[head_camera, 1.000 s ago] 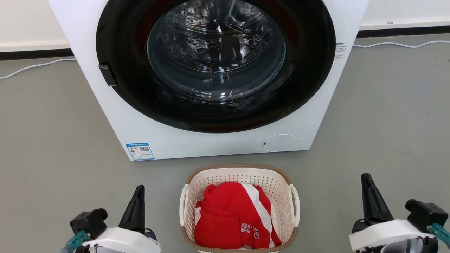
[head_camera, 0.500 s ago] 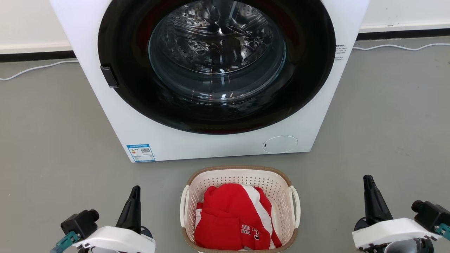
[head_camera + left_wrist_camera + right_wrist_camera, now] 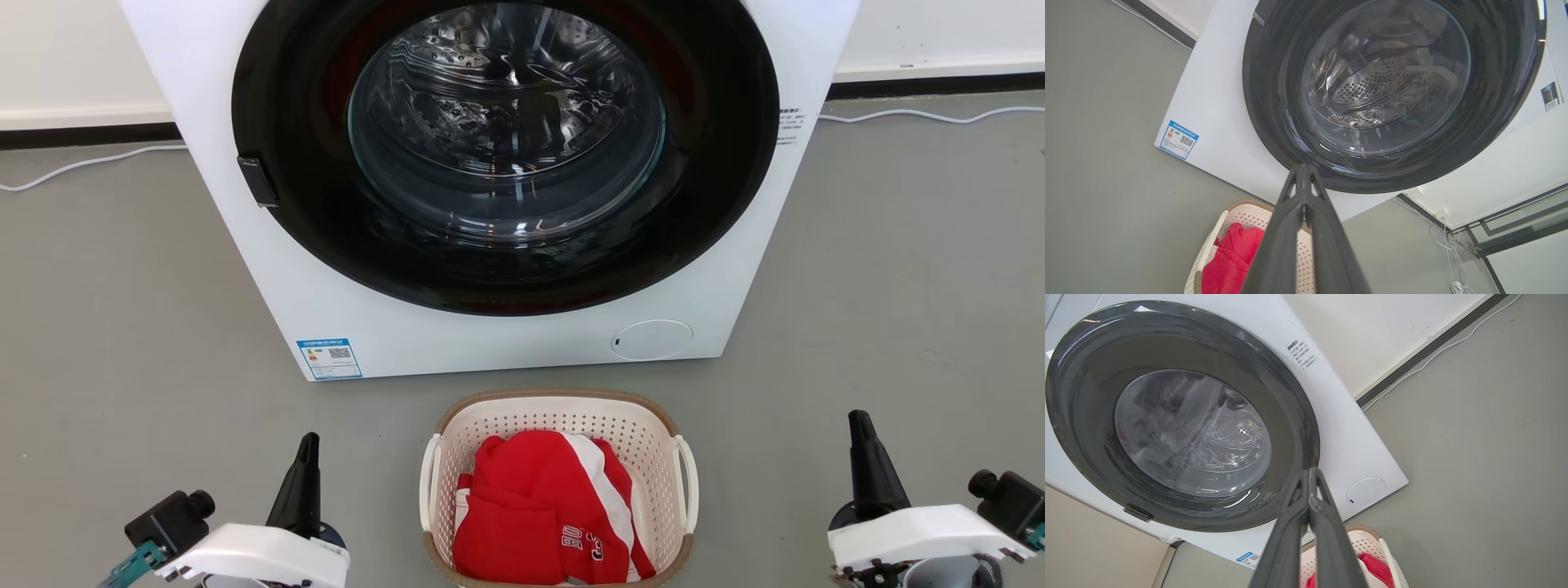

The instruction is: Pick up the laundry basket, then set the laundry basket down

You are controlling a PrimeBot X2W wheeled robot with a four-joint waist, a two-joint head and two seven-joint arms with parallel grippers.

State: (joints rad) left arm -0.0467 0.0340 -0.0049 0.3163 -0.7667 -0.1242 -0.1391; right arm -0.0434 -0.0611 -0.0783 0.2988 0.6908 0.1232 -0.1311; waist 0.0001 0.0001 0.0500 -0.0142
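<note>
both clenched, empty: left hand [image 3: 307, 447] and right hand [image 3: 858, 425] flank laundry basket [image 3: 555, 398], floor [image 3: 375, 490] between.

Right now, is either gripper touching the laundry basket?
No, the left gripper and right gripper stand clear of the laundry basket, one each side.

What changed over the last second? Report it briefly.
The left gripper and the right gripper turned slightly, both staying almost in place. The head camera shifted a little too. Both grippers stayed shut and empty; the basket stayed on the floor, untouched.
</note>
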